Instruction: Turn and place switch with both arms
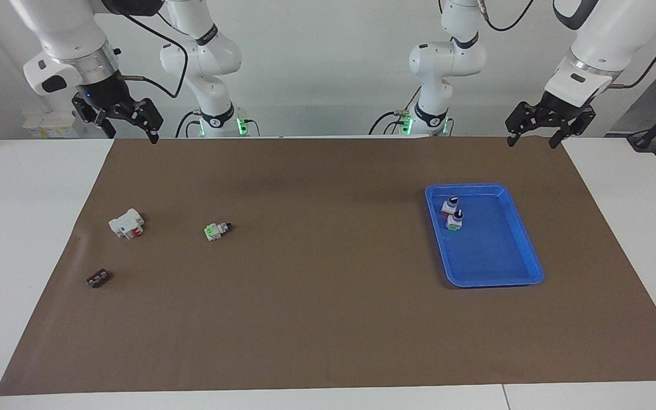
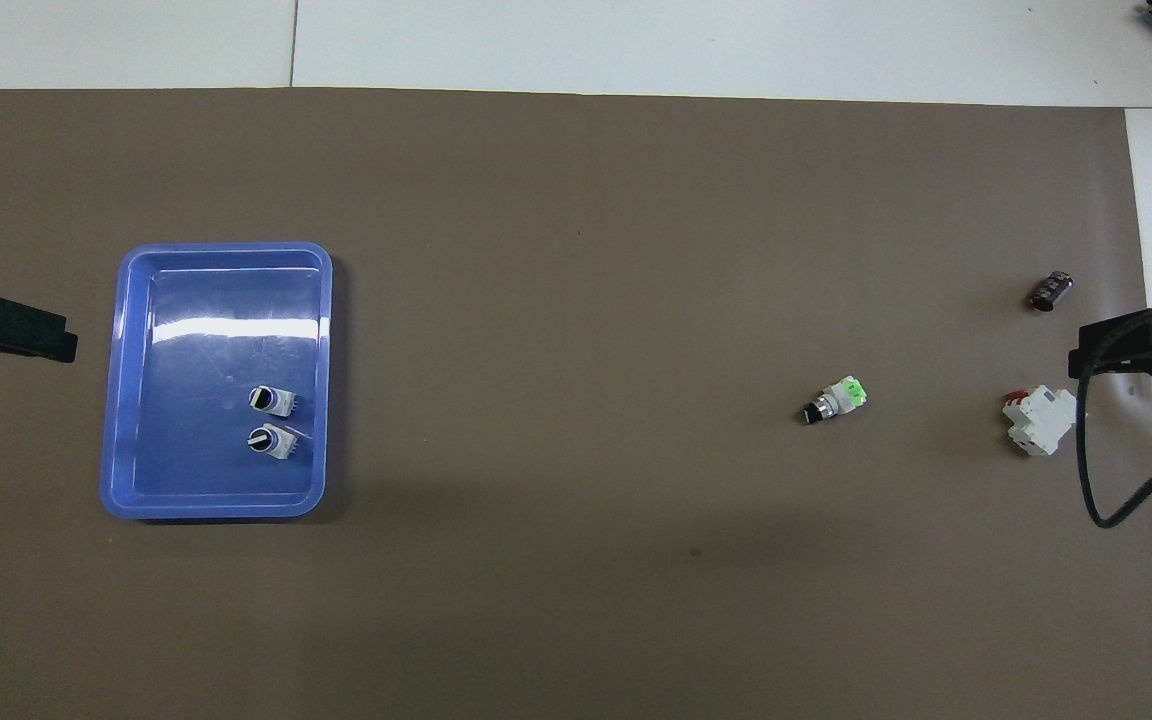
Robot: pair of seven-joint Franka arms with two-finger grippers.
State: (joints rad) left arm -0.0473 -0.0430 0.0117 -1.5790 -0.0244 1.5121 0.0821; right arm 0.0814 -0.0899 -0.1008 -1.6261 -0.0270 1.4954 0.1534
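Observation:
One switch (image 1: 217, 229) lies on its side on the brown mat (image 1: 328, 319), toward the right arm's end; its black knob points toward the table's middle and its green block the other way. It also shows in the overhead view (image 2: 836, 400). Two more switches (image 1: 450, 205) (image 1: 456, 219) stand upright in the blue tray (image 1: 524, 265), knobs up. My right gripper (image 1: 131, 135) hangs open and empty, raised over the mat's edge at its own end. My left gripper (image 1: 533, 141) hangs open and empty, raised beside the tray's end of the mat. Both arms wait.
A bigger white boxy part with red (image 1: 127, 223) lies beside the loose switch, closer to the right arm's end. A tiny dark piece (image 1: 98, 278) lies farther from the robots than it. The blue tray (image 2: 126, 400) sits toward the left arm's end.

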